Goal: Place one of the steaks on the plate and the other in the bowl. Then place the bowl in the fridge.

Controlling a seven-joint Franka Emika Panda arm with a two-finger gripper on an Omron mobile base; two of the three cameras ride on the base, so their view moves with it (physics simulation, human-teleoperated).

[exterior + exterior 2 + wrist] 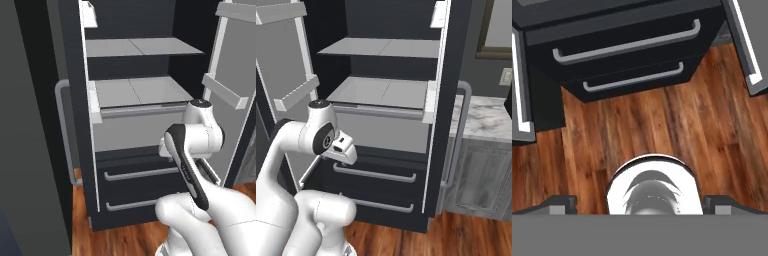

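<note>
A white robot arm is standing before the fridge (135, 125), whose doors are hanging wide open onto bare grey shelves. Reading from the left in the left base view: a grey bar handle (62, 130) is running down the left door, the upper shelf (140, 47) and the lower shelf (140, 92) are sitting at centre with nothing on them, the two lower drawers (137, 187) are remaining shut beneath, and the right door's white bins (225, 90) are jutting in at the far edge. In the right base view a marble worktop (483, 117) is lying just beside the fridge on the right, over grey wood cabinets (481, 182).

The tool (639, 202) is pointing down at the wooden floor (647, 130) in front of the drawers, its two dark fingertips (559, 204) spread as wide as they go and gripping nothing.

The bowl, the plate and the steaks are all lying outside these pictures, so whether the meat has been sorted cannot be told. Judging by the vacant shelves, the final step appears undone: the fridge is standing ready, but the bowl is not yet resting inside it.
</note>
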